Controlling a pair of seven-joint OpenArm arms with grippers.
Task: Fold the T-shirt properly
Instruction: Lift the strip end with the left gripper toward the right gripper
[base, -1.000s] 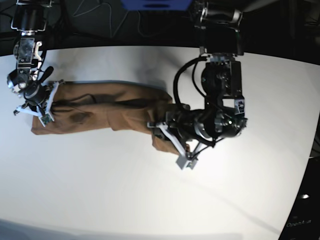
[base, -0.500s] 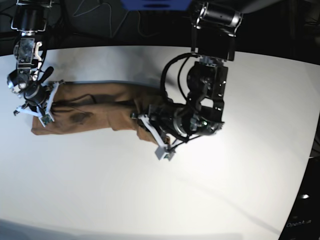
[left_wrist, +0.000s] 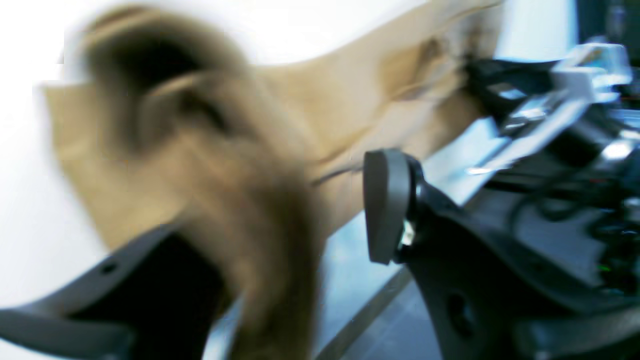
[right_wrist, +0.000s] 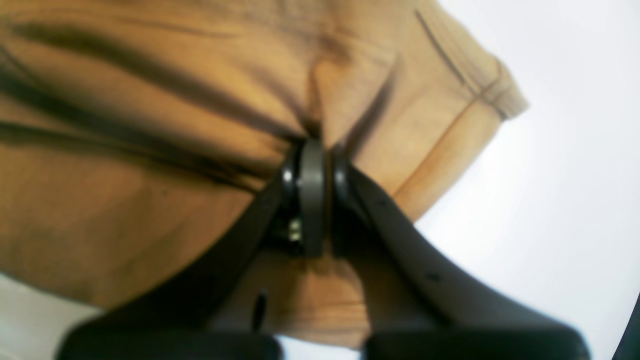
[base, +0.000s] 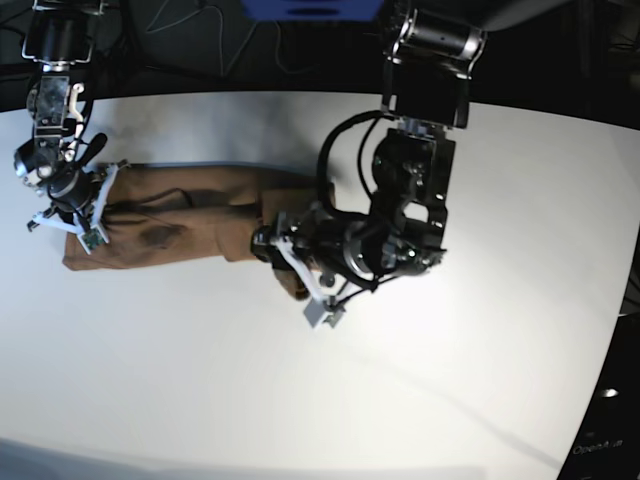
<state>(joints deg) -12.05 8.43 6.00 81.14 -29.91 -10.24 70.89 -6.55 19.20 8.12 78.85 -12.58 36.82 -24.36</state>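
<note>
The white table (base: 200, 380) takes up most of what I can see from here, bare and bright on the near side of both arms. On it lies the T-shirt (base: 190, 228), a tan-brown band of cloth stretched between the two claws, rumpled along its length with a dark crease near the right arm's end.

The left arm (base: 410, 200) is the bulkiest thing over the table, bent down over the shirt's one end. Its left gripper (left_wrist: 295, 210) has its fingers standing apart; a blurred fold of tan cloth hangs in the gap between them, against the one finger (left_wrist: 125, 300), with the other finger's pad (left_wrist: 385, 205) clear of it. Whether the cloth is caught on anything I cannot tell, the picture is too smeared.

At the shirt's other end, the right gripper (right_wrist: 312, 150) has its fingers pressed together on a pinch of the fabric, wrinkles running away from the pinch. Just beside it lies the hemmed edge (right_wrist: 480, 95) of the cloth.
</note>
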